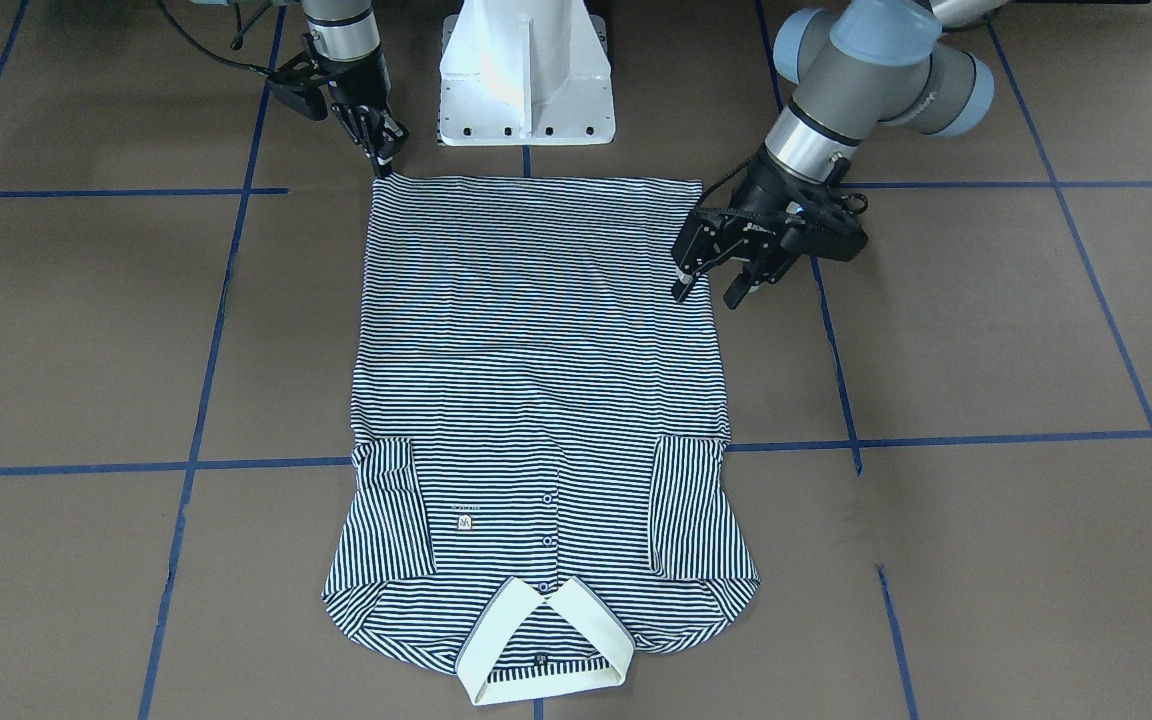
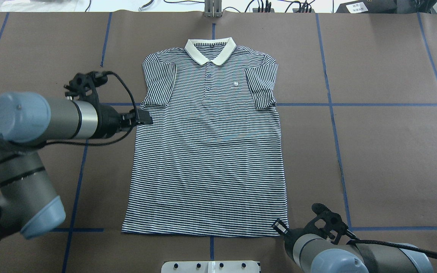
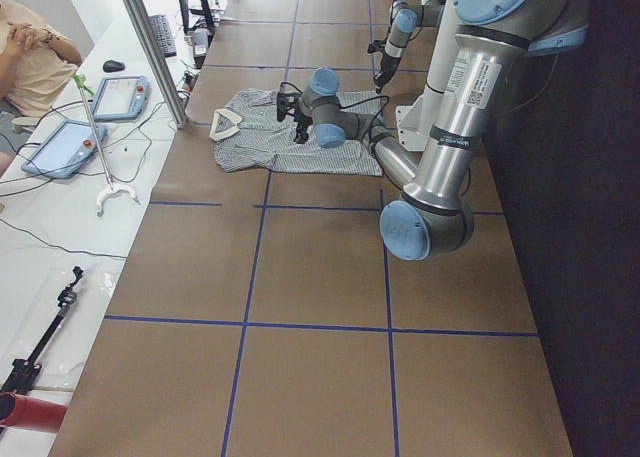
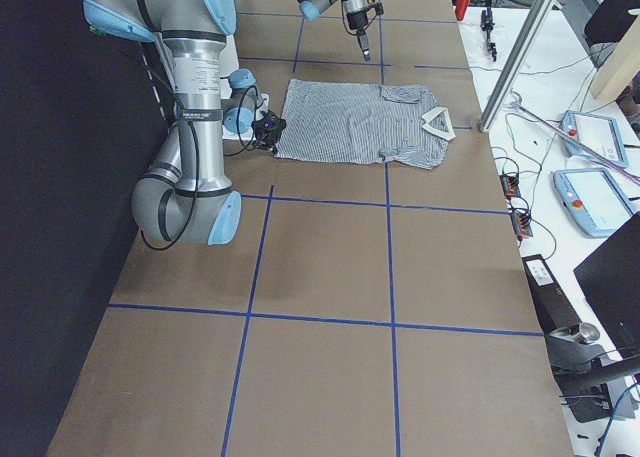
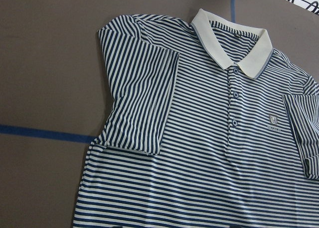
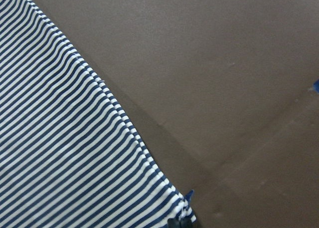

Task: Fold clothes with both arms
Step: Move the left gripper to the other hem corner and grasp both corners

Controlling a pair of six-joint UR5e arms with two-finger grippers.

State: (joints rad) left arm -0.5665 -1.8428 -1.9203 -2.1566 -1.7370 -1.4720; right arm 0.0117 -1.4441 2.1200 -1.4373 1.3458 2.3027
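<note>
Lying flat and face-up on the table (image 1: pixel 986 330), sleeves tucked in, the polo shirt (image 1: pixel 536 350) awaits its next fold. The left claw (image 1: pixel 708 296) hovers open and empty at its side edge. The right claw (image 1: pixel 383 165) seems pinched on a hem corner, though its tips barely show, so next the left should grip cloth.

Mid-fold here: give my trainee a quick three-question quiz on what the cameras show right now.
1. True or false: the sleeves of the polo shirt lie spread out sideways.
2. Fill in: the left gripper has its jaws ___.
3. Which end of the shirt lies nearest the robot's base? A collar, B hem, C a sleeve.
Key: 1 false, they are folded in over the body; 2 open; 3 B.
</note>
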